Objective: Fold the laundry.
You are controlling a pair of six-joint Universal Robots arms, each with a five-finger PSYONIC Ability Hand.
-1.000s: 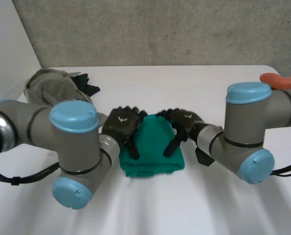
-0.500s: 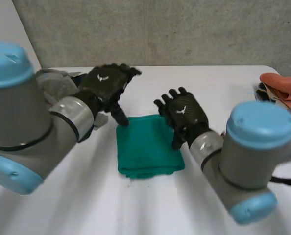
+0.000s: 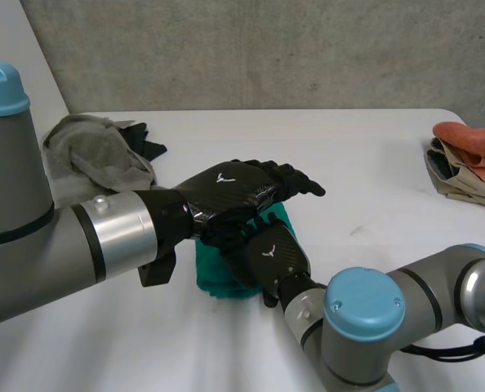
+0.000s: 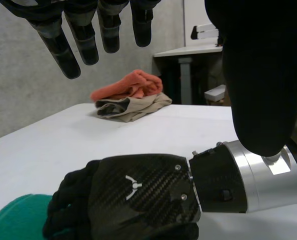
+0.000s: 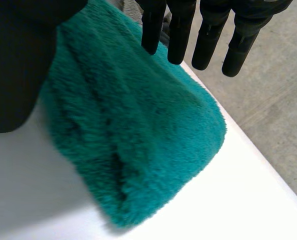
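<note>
A folded green fleece cloth (image 3: 212, 276) lies on the white table (image 3: 373, 155), mostly covered by both hands. My left hand (image 3: 234, 194) hovers over the cloth's far part, open, fingers straight (image 4: 88, 35) and holding nothing. Lower down, my right hand (image 3: 269, 255) sits at the cloth's near right side, directly beneath the left hand's palm (image 4: 138, 195). In the right wrist view the right hand's fingers (image 5: 198, 30) are straight above the folded cloth (image 5: 138, 125) and the thumb stands apart beside it, with nothing pinched. A green corner (image 4: 18, 220) shows beyond the right hand's knuckles.
A heap of grey laundry (image 3: 91, 151) with a dark item (image 3: 144, 143) lies at the table's back left. An orange cloth on a beige one (image 3: 467, 159) sits at the right edge, also seen from the left wrist as a pile (image 4: 131, 97).
The left hand has swung from the back left to above the cloth. The right hand has dropped from the cloth's far right corner to its near right side, under the left hand.
</note>
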